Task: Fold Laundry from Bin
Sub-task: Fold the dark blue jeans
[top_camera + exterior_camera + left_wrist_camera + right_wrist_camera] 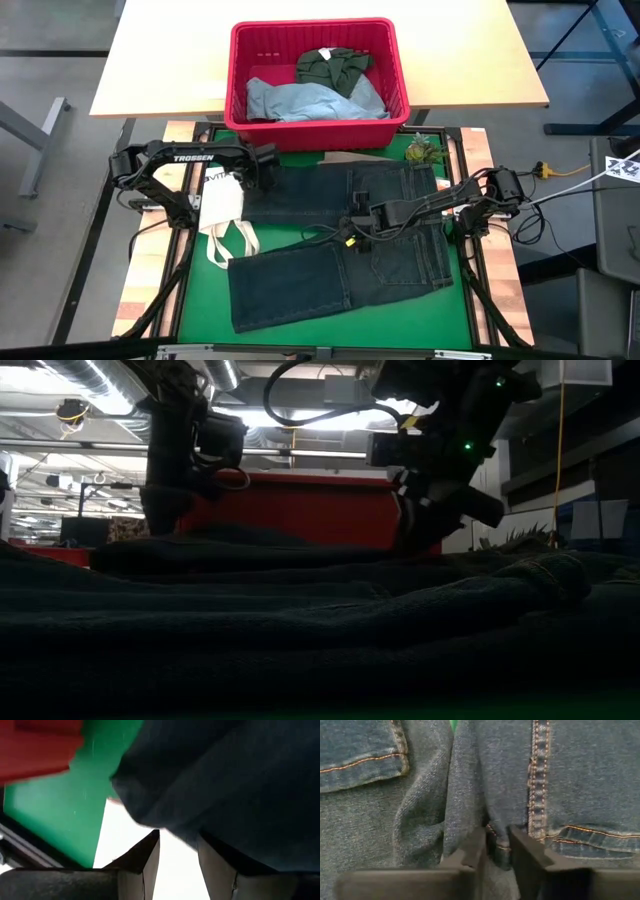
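Right tool (497, 847) pinches a fold of the dark jeans (400, 235) spread on the green table (200, 305). Left tool (177, 857) sits open by their far corner near the red bin (395, 60).

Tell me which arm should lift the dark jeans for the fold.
Probably the right. The right gripper already pinches a fold of the dark jeans near the seat seam; the left gripper sits at their far left edge by the tote bag.
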You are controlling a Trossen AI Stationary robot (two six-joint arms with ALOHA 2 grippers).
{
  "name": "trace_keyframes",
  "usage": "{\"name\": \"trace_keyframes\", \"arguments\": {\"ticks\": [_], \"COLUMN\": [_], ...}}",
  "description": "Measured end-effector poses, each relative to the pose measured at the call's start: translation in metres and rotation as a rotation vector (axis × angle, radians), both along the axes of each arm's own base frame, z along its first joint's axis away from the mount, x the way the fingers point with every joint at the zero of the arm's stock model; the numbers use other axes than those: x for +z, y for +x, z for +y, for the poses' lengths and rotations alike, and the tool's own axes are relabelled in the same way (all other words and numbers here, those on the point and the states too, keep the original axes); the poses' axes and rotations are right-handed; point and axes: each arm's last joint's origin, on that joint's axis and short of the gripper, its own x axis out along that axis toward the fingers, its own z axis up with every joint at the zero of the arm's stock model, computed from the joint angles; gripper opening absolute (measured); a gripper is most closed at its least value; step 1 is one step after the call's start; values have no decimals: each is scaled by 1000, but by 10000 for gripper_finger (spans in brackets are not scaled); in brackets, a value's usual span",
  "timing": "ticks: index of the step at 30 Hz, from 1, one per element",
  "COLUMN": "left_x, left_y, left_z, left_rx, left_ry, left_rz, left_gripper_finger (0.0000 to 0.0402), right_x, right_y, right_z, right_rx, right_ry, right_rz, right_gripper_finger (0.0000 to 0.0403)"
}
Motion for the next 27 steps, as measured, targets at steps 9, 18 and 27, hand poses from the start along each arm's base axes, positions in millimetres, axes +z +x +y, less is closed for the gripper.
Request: {"name": "trace_keyframes", "arguments": {"ticks": [9,18,27], "left_x": [0,4,4], "left_y": [1,11,3], "left_z": [2,11,13], "left_rx": [2,158,263], "left_ry": [52,274,319], "left_rz": [7,-107,-64], "left_gripper_finger": [125,125,125], "right_x": [0,17,-5], "right_y": [-1,4,-11], "right_z": [0,2,6], "right_rx": [-2,9,-33], "right_ry": [-3,83,172], "right_rz": [9,30,155], "right_gripper_finger": [195,196,193]}}
